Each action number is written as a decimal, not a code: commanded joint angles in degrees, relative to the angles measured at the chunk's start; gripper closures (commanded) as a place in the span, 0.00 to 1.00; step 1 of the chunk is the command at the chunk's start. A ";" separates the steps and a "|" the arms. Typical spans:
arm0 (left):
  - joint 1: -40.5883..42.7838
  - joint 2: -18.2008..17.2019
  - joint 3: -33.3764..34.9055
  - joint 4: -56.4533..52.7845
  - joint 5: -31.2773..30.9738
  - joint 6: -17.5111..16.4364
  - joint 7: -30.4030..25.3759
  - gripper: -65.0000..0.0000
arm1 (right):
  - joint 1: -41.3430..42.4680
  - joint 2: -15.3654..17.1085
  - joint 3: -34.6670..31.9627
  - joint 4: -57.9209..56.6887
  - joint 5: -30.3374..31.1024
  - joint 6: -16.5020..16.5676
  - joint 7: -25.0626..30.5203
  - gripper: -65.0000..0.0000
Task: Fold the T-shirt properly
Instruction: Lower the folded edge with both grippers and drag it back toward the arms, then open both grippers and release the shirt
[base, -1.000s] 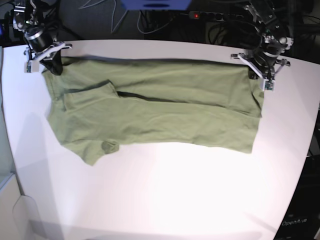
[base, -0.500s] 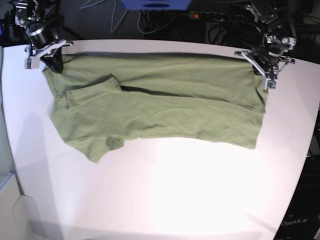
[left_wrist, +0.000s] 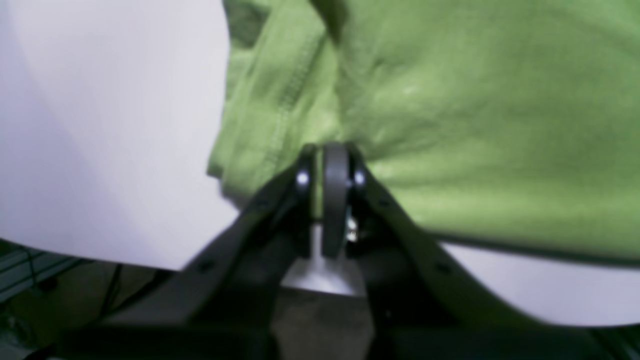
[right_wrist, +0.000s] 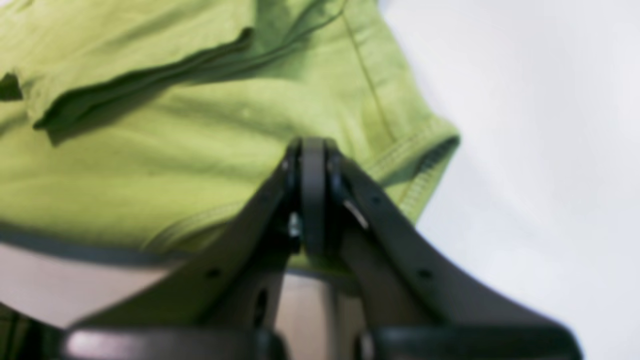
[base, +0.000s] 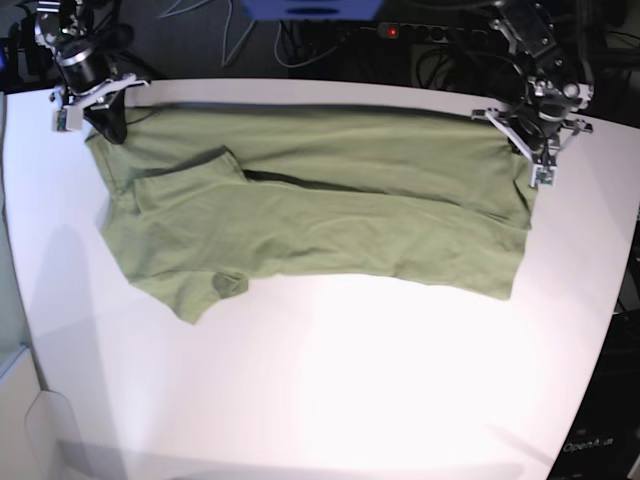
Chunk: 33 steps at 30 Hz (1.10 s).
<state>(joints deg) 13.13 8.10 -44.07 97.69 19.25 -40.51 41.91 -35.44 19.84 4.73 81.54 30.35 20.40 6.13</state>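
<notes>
The olive-green T-shirt (base: 320, 210) lies spread sideways across the white table (base: 350, 400), its far edge stretched taut between my two grippers. A sleeve is folded onto the body at the left. In the base view my right gripper (base: 105, 125) is shut on the shirt's far-left corner. My left gripper (base: 530, 150) is shut on the far-right corner. The left wrist view shows the left gripper (left_wrist: 330, 155) pinching a bunch of T-shirt (left_wrist: 475, 125) fabric beside a stitched hem. In the right wrist view the right gripper (right_wrist: 312, 145) clamps the T-shirt (right_wrist: 150, 165) near a hemmed opening.
The table's far edge runs just behind both grippers. Behind it lie dark cables and a power strip with a red light (base: 392, 31). A black box (base: 600, 440) stands off the table's right side. Bare white tabletop fills the near half.
Both grippers have barely moved, still holding the corners. The shirt's far edge has pulled straighter and the cloth has shifted a little toward the back.
</notes>
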 joint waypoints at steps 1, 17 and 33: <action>-0.25 0.12 -0.19 -0.33 2.34 0.51 2.70 0.97 | -0.91 0.43 0.15 0.97 -0.85 -1.37 -1.43 1.00; -0.25 0.90 0.07 7.23 2.16 0.51 2.62 0.97 | -0.82 2.01 0.15 13.01 -0.85 -1.81 -1.78 0.99; -1.39 0.90 -0.01 17.96 -4.26 0.51 3.32 0.65 | 16.41 5.62 -0.29 23.39 -0.85 -0.84 -31.67 0.64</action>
<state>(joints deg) 12.14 9.19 -44.14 114.80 15.29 -40.29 46.19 -19.46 24.47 4.05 103.90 28.91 19.49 -27.81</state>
